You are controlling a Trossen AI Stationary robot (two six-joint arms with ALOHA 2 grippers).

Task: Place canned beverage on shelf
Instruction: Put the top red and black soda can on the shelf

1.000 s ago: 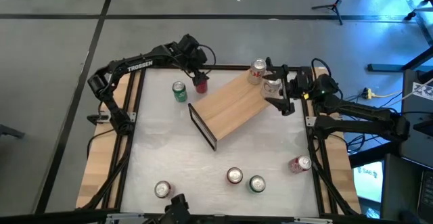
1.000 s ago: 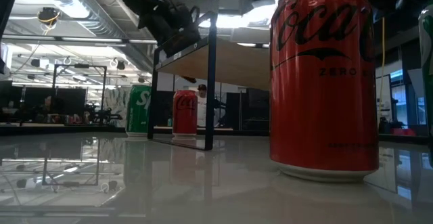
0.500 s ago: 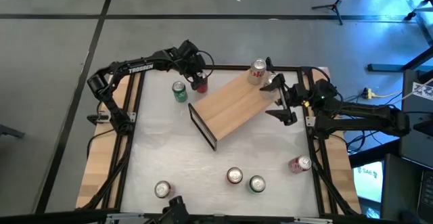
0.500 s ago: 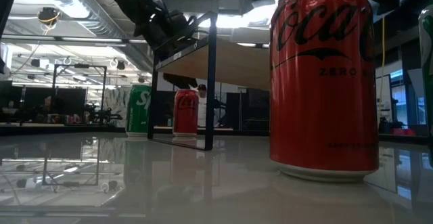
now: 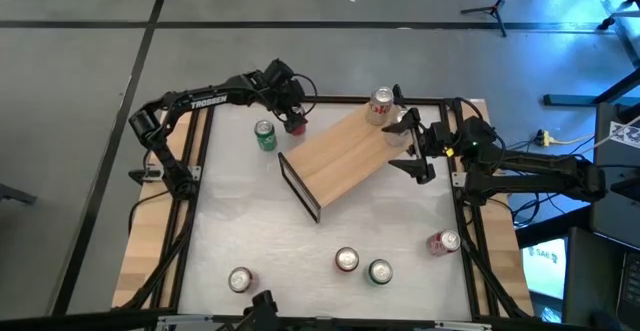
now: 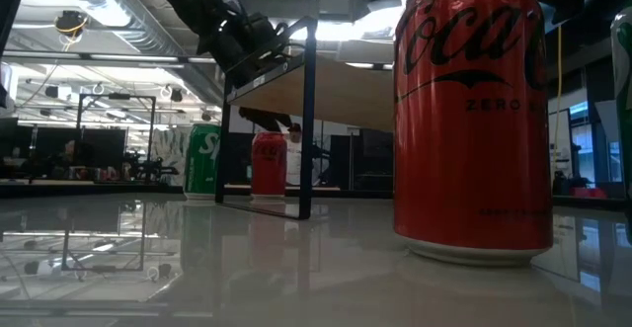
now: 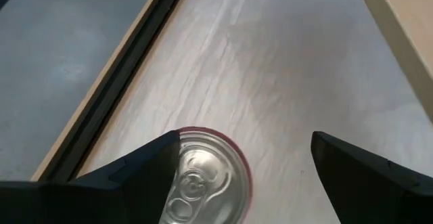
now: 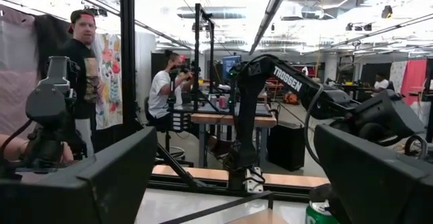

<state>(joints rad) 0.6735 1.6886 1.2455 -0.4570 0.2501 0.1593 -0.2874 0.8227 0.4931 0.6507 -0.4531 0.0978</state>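
Observation:
A red can (image 7: 203,178) stands upright on the white tabletop by the far edge, next to a green can (image 5: 265,136). My left gripper (image 7: 243,143) hangs open just over the red can (image 5: 296,126), one finger on each side of its top; whether a finger touches the rim I cannot tell. The shelf (image 5: 340,156), a light-wood plank on black frame ends, stands slanted mid-table and carries two cans (image 5: 381,101) at its far right end. My right gripper (image 5: 408,143) waits open beside that end, pointing level across the table.
Two upright cans (image 5: 346,260) (image 5: 380,271) stand near the front edge, another (image 5: 240,279) at the front left, and one (image 5: 443,242) stands upright at the right. People stand in the room beyond the table (image 8: 81,75).
My left gripper has sunk toward the red can, staying open, and now hangs right over its top. The cans and the shelf have kept their places.

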